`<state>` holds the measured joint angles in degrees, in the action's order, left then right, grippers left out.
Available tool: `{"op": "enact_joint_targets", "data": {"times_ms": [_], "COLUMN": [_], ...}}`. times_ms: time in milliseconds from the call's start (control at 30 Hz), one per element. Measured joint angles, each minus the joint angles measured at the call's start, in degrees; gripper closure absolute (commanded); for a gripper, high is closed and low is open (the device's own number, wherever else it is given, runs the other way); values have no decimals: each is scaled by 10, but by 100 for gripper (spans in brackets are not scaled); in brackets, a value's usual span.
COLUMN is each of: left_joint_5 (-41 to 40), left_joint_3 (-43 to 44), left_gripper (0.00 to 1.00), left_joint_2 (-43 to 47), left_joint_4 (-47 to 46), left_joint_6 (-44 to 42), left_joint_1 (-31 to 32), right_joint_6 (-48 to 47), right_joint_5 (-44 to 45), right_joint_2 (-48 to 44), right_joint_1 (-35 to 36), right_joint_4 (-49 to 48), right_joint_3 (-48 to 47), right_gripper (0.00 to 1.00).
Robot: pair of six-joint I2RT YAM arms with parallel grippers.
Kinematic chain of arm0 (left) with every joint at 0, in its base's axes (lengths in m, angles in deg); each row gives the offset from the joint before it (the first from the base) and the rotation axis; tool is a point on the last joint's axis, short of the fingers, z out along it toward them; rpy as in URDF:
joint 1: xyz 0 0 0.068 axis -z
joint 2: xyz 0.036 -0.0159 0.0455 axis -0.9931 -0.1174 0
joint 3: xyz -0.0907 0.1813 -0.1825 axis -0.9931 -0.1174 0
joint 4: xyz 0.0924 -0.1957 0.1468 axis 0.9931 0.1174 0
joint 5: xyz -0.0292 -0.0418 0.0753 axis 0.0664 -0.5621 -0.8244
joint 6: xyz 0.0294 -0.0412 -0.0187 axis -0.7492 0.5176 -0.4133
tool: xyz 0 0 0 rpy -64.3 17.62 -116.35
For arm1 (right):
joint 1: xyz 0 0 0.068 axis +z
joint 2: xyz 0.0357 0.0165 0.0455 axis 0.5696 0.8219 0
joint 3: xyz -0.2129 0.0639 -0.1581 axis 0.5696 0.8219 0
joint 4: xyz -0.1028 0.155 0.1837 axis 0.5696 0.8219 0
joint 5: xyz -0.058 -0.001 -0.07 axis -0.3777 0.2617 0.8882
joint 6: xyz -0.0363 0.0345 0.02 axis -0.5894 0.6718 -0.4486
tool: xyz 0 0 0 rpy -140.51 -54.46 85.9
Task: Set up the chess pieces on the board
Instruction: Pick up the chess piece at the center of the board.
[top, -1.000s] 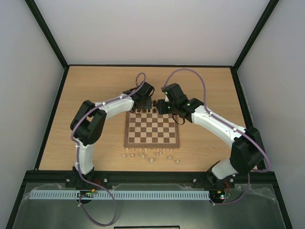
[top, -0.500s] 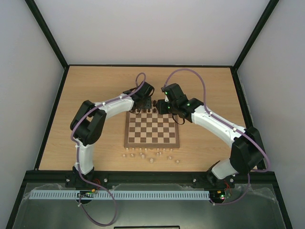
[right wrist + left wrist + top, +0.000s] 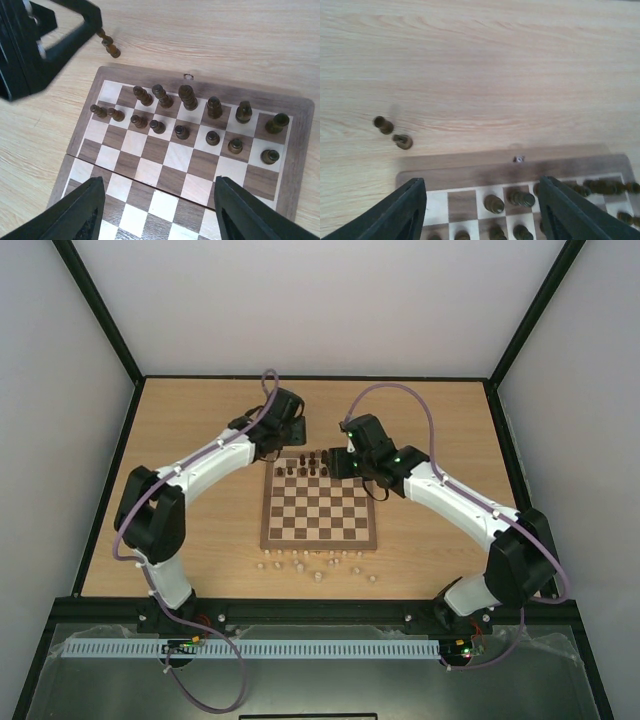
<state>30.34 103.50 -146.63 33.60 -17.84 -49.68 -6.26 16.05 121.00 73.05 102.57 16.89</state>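
Note:
The board (image 3: 320,530) lies mid-table. Dark chess pieces (image 3: 181,131) stand in its two far rows, also seen from above (image 3: 305,469). Two more dark pieces (image 3: 393,133) lie on the table just beyond the board's far left corner; they also show in the right wrist view (image 3: 108,43). My left gripper (image 3: 482,220) is open and empty, hovering over the board's far edge (image 3: 495,172); from above it sits beyond the far left corner (image 3: 290,432). My right gripper (image 3: 157,215) is open and empty above the board's middle, near its far right in the top view (image 3: 340,462).
Several pale beige pieces (image 3: 320,566) lie scattered on the table in front of the board's near edge. The left gripper's black fingers (image 3: 75,37) show in the right wrist view beside the far left corner. Black frame rails border the table.
My left gripper has drawn back from the board's far row, moving away and to the left, with its arm swung outward. The right arm has not moved.

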Motion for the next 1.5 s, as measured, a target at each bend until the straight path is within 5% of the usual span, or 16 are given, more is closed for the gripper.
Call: {"op": "enact_joint_targets", "data": {"times_ms": [67, 133, 300, 833, 1000, 1233, 1500], "left_joint_5": [-4, -6, -9, -9, 0, 17, 23], "left_joint_3": [0, 0, 0, 0, 5, 5, 27], "left_gripper": [27, 20, 2, 1, 15, 49, 60], "left_joint_2": [9, 13, 18, 6, -33, -71, -128], "left_joint_4": [0, 0, 1, -3, -8, -12, -19], "left_joint_6": [-3, -6, -13, -12, -8, -4, -2], "left_joint_1": [-13, -24, -49, -93, -94, -95, -95], "right_joint_6": [-1, 1, 1, 1, 1, 2, 2], "right_joint_5": [2, 3, 8, 10, 10, 10, 5], "right_joint_2": [-5, -10, -18, -21, -21, -21, -21], "right_joint_1": [1, 1, 1, 1, 1, 1, 1], "right_joint_4": [0, 0, -1, -2, -5, -5, -6], "right_joint_3": [0, 1, 3, 9, 10, 11, 11], "right_gripper": [24, 1, 1, 1, 1, 1, 4]}}
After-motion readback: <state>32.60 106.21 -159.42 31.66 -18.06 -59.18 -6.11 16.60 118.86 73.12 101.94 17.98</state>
